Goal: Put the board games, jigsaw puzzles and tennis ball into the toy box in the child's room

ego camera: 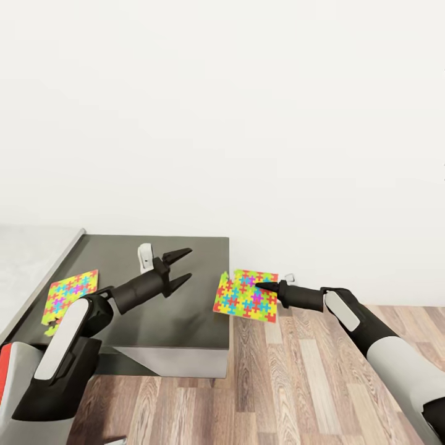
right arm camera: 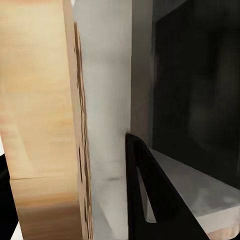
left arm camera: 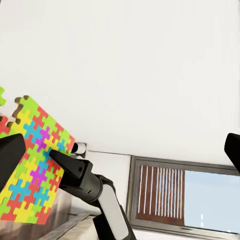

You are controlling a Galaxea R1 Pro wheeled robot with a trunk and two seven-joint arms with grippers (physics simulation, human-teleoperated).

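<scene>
Holding jigsaw puzzle (ego camera: 246, 296) in right end effector (ego camera: 259, 286) | left end effector (ego camera: 183, 267) wide | second puzzle (ego camera: 70, 295) on table (ego camera: 179, 309)

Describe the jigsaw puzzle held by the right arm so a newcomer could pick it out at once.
Start at the dark grey table in the lower left of the head view and go just past its right edge, over the wooden floor. There the right gripper holds a thin multicoloured jigsaw puzzle off the surface. The other puzzle lies flat on the table, ungripped.
</scene>
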